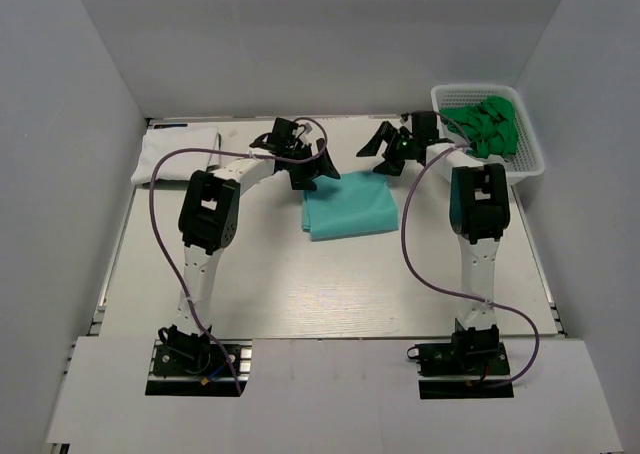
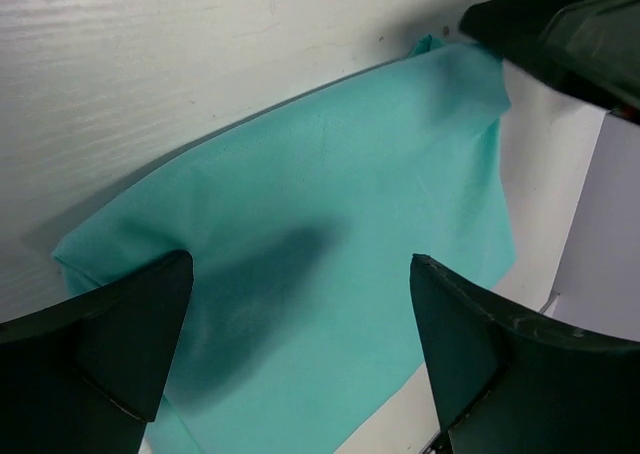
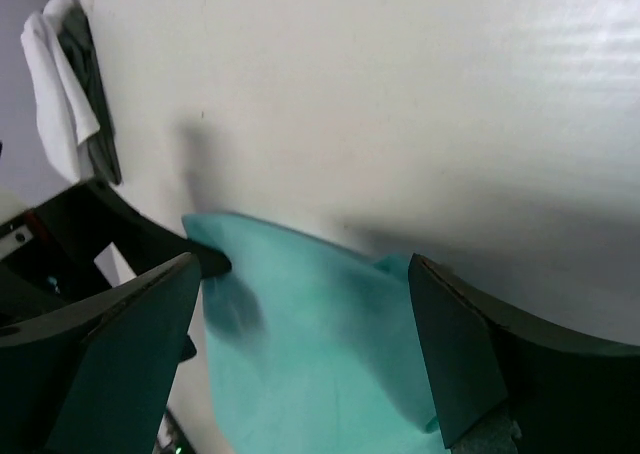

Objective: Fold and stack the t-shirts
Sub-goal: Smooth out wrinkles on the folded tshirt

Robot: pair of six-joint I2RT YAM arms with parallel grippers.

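You're in robot lab cell, not home: plain white panels box in pale tabletop; left arm and right arm bolted on metal base plates at near edge; purple cables loop loose.

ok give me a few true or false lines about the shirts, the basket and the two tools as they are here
1. The teal t-shirt lies folded near the middle of the table. True.
2. The left tool is shut on the teal t-shirt. False: its jaws stand open over the shirt and grip nothing.
3. The white t-shirt is stacked on the teal one. False: it lies apart from it, at the table's far left.
4. The basket holds green cloth. True.
5. The right tool is open. True.
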